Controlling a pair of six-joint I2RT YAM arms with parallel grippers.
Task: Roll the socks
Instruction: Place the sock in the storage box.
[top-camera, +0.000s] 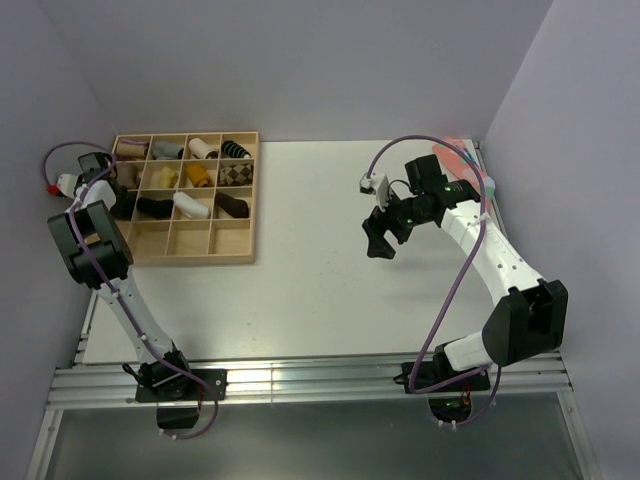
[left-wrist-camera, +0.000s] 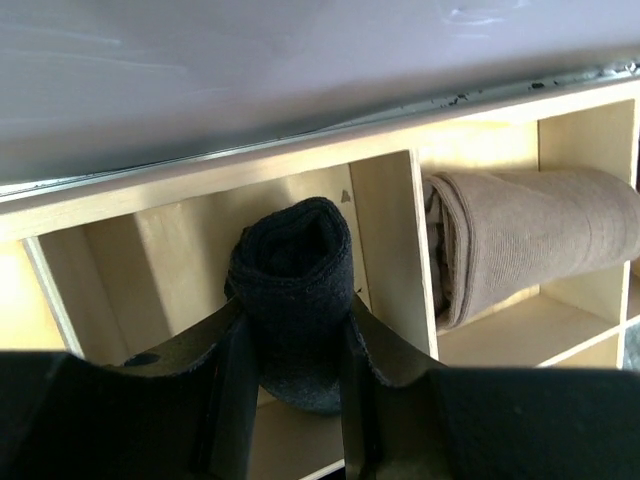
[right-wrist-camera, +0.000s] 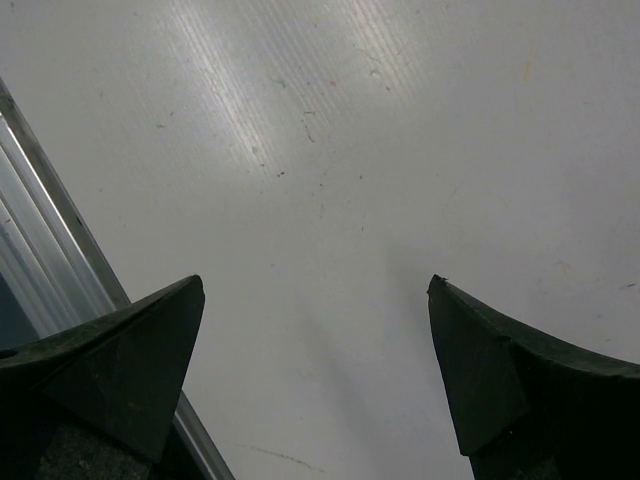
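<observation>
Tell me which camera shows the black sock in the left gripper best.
Left wrist: the black sock fills the centre, held in the left gripper. Top external hides it under the arm; right wrist shows only table.

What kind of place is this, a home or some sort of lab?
Most likely a robot lab test cell: a left arm and right arm bolted to an aluminium rail, a white table walled by plain panels, and a wooden divided tray of rolled socks.

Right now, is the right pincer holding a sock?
No, the right pincer is wide open, and only white table shows in its gap.
</observation>
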